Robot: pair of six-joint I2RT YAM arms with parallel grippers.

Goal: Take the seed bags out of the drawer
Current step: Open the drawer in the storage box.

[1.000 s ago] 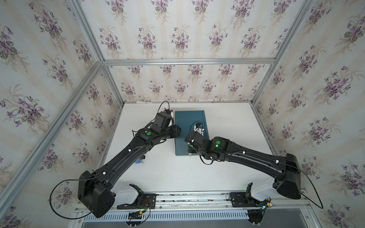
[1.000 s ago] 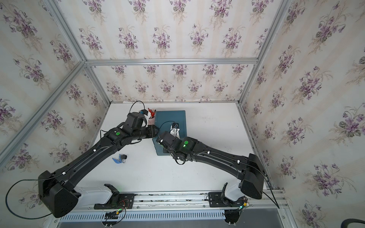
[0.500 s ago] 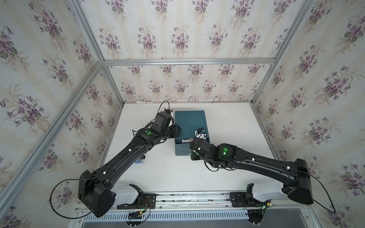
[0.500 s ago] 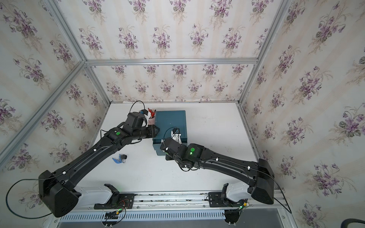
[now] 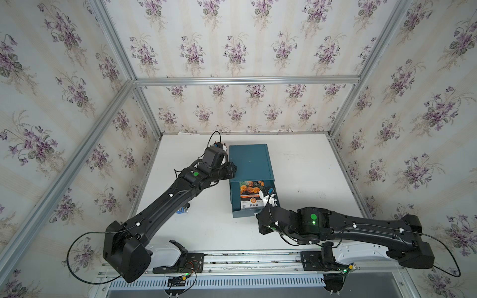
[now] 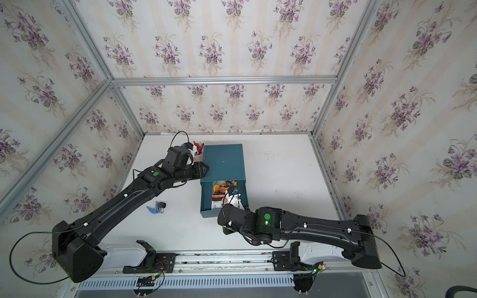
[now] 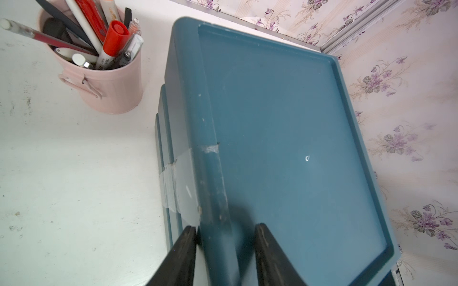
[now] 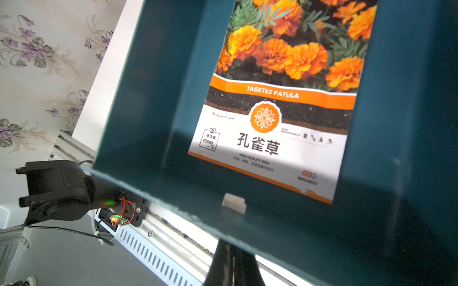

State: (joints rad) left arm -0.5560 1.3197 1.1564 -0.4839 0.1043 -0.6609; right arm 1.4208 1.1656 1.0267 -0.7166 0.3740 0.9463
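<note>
Nearest the worktop's front edge, the right arm lies low and stretched out from the front right corner, its wrist bent in toward the drawer [image 5: 242,213]. The right tool [image 8: 231,256] sits just under the drawer's front wall with its fingers pressed together. It is probably pinching a pull there, but the wall hides what it grips. The drawer is pulled out toward the front edge, so the opening step looks done. Inside, the orange seed bag [image 5: 251,194] lies flat, face up and untouched. The other seed bags are not visible and may sit beneath it or further in. None lies on the worktop, so every removal is yet to be done. Further back, the left arm reaches diagonally from the front left corner. The left tool [image 7: 223,230] is clamped narrowly across the raised rim on the left side of the cabinet [image 5: 249,162], apparently bracing it. Beyond that, toward the far edge, a pink pen cup [image 7: 109,81] stands just beside the cabinet.
</note>
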